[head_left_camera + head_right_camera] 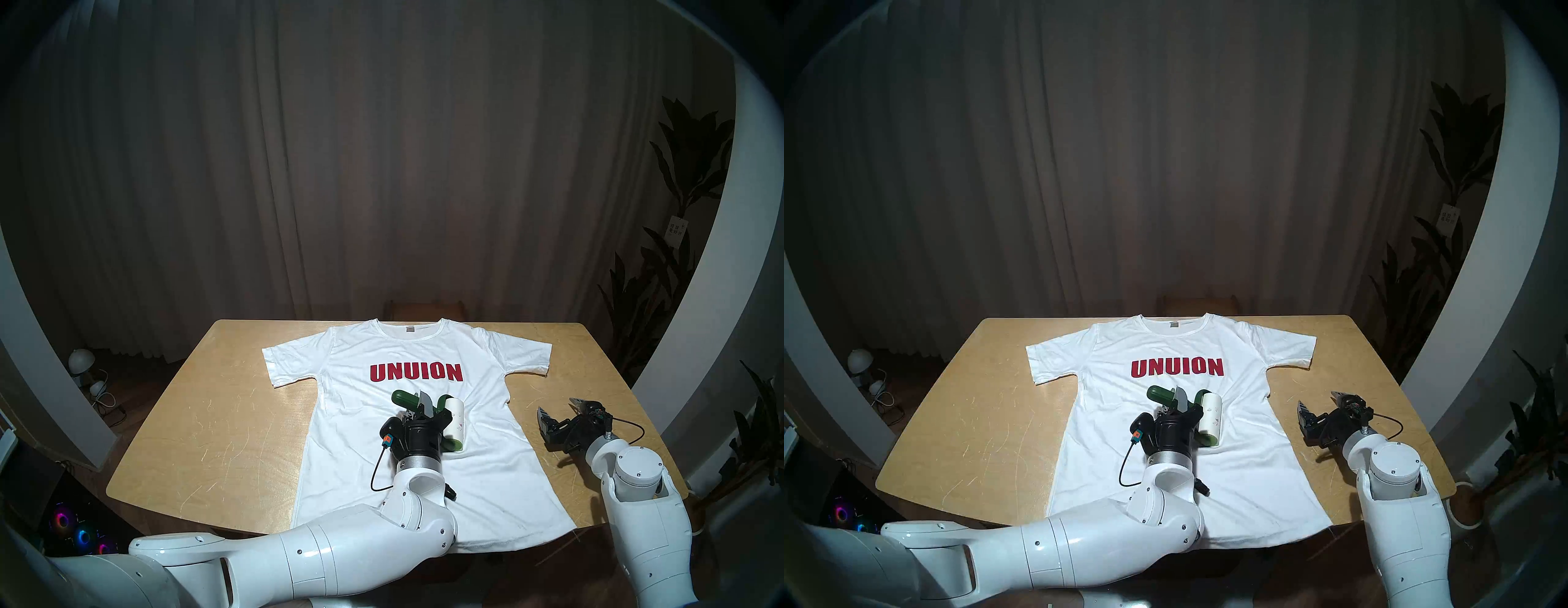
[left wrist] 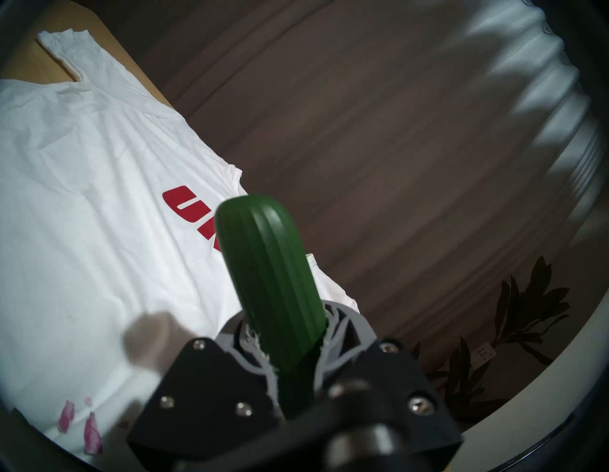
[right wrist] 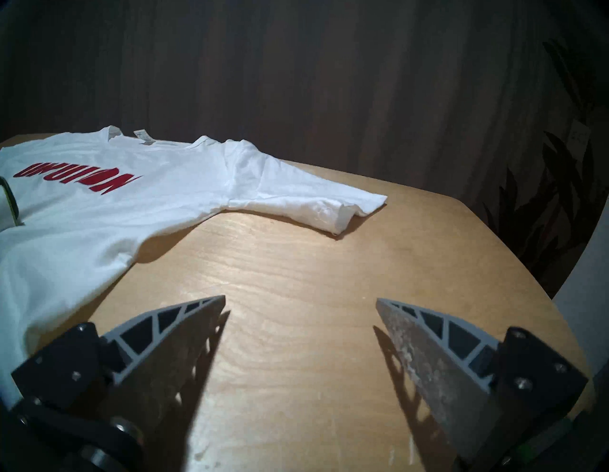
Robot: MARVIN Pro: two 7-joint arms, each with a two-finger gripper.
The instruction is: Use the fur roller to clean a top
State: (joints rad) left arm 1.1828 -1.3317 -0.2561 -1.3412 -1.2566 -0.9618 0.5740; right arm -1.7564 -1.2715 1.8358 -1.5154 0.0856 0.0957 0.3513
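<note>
The white top (image 1: 382, 463) with red "UNUION" lies flat on the wooden table (image 1: 203, 424); it also shows in the right head view (image 1: 1250, 467), the left wrist view (image 2: 82, 214) and the right wrist view (image 3: 131, 204). My left gripper (image 1: 422, 405) is shut on the dark green handle of the fur roller (image 1: 456, 422), whose white roll rests on the top just below the lettering. The roller also shows in the right head view (image 1: 1210, 418), and its handle (image 2: 273, 280) fills the left wrist view. My right gripper (image 1: 558, 409) is open and empty over bare table right of the top (image 3: 300, 303).
Small pink scraps (image 2: 90, 431) lie on the top near the roller. A chair back (image 1: 426, 308) stands behind the table's far edge. A potted plant (image 1: 679, 297) stands at the right. Curtains hang behind.
</note>
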